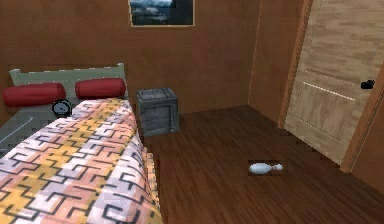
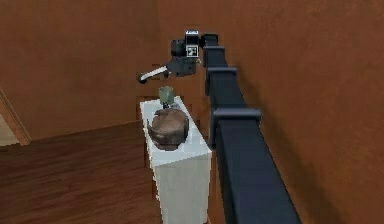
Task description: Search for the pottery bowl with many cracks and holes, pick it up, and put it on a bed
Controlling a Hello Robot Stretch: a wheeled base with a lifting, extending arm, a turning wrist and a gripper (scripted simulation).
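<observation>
In the arm side view, the dark square-sectioned arm (image 2: 235, 130) runs out beside a plain white boxy counter (image 2: 185, 175). On top sits the pottery bowl (image 2: 168, 126), round, brown and mottled with darker patches, with a small pale-green cup (image 2: 166, 96) behind it. The end effector (image 2: 146, 76) is farther out than the bowl, near the cup; I cannot tell whether it holds anything. Ahead, the bed (image 1: 90, 160) has a zigzag-patterned quilt.
</observation>
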